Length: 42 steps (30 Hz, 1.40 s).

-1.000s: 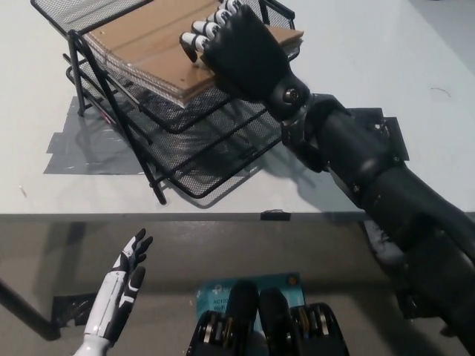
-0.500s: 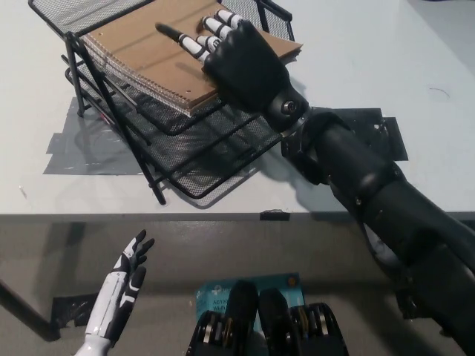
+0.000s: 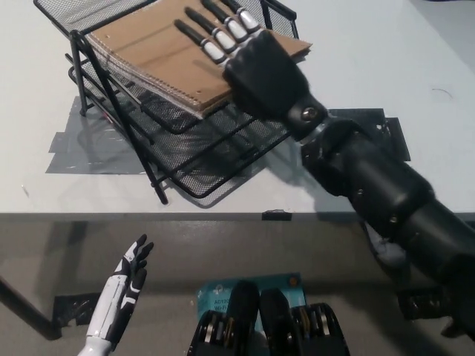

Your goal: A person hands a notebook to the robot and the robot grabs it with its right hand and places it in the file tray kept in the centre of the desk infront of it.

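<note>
— White plastic first, far left and low: what is that?

— My left hand, resting below the near edge of the bench with its fingers apart and nothing in it. It is well apart from everything on the bench.

— And moving right?

— Grey tape is stuck flat to the pale bench top, and on it stands a black wire-mesh file tray with stacked tiers, sitting askew to the bench edge. On its top tier lies the notebook, brown card cover up, spiral binding along its lower left edge. One corner pokes past the tray's right rim.

— Where is your other hand?

— My right hand, black with white bands on the fingers, lies flat over the notebook's right part, fingers stretched out straight and spread. It is released, not clutching the notebook. I cannot tell whether the palm presses on the cover or sits just above it. My black arm runs off to the lower right.
</note>
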Each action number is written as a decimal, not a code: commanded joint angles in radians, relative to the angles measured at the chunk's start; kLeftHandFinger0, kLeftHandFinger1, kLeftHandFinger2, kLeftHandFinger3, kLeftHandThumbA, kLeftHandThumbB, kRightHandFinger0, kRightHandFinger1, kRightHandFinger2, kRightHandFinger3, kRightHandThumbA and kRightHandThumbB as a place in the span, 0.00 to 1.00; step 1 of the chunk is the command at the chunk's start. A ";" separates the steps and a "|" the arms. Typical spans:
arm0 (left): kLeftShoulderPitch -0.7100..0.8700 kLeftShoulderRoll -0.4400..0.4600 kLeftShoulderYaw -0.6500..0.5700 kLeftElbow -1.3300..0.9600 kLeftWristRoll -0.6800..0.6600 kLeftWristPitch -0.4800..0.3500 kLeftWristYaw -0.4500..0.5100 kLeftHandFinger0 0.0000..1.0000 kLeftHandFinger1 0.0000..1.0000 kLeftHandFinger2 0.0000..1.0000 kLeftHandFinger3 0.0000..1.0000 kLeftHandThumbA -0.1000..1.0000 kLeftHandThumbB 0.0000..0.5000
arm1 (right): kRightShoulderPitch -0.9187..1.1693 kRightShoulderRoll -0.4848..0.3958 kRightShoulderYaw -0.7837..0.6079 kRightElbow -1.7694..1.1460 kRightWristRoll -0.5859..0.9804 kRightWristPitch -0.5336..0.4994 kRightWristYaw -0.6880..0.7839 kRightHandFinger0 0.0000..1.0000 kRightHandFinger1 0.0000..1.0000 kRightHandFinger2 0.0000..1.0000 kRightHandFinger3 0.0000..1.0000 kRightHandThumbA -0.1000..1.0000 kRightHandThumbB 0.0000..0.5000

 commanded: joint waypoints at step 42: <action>-0.100 0.030 -0.012 -0.045 -0.002 -0.030 -0.022 0.99 1.00 0.94 1.00 1.00 0.55 | -0.326 -0.872 -0.105 -1.164 1.626 0.687 1.294 1.00 1.00 1.00 1.00 0.84 1.00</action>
